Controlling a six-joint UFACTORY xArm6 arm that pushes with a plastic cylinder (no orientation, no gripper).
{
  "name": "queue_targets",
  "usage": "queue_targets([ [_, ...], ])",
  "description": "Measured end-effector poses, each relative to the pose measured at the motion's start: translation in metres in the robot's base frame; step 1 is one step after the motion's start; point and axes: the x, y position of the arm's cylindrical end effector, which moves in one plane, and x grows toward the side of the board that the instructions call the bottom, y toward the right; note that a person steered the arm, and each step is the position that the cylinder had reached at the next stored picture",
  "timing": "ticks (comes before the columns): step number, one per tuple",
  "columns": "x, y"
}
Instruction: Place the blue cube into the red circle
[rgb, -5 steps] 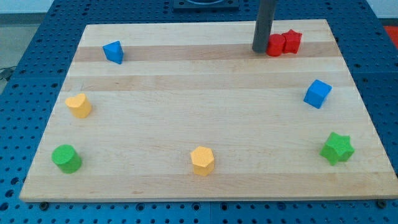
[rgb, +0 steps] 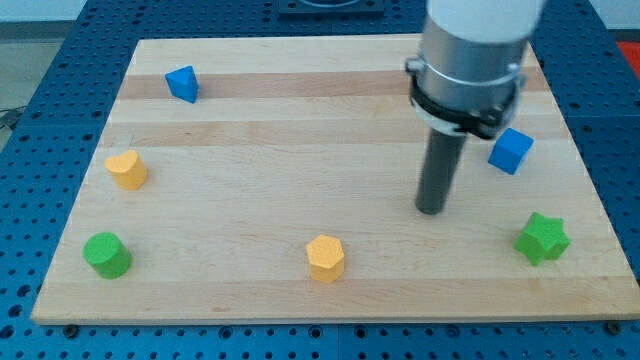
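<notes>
The blue cube (rgb: 511, 150) lies near the board's right edge. My tip (rgb: 430, 210) rests on the board to the cube's lower left, a short way apart from it. The arm's grey body hides the upper right of the board, so the red blocks there do not show. No red circle shows in this view.
A blue triangular block (rgb: 182, 83) lies at the upper left. A yellow heart-like block (rgb: 127, 170) and a green cylinder (rgb: 106, 254) lie at the left. A yellow hexagonal block (rgb: 326, 258) lies at the bottom middle, a green star (rgb: 542, 238) at the lower right.
My tip has moved from beside the red blocks at the view's top down toward the middle right. The arm now covers the red blocks. No block has visibly moved.
</notes>
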Motion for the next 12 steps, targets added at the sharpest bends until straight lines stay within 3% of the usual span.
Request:
queue_targets([
  [1, 0.007, 0.059],
  [4, 0.000, 0.097],
  [7, -0.102, 0.090],
  [9, -0.145, 0.088],
  [10, -0.146, 0.090],
  [11, -0.108, 0.099],
  [12, -0.106, 0.101],
])
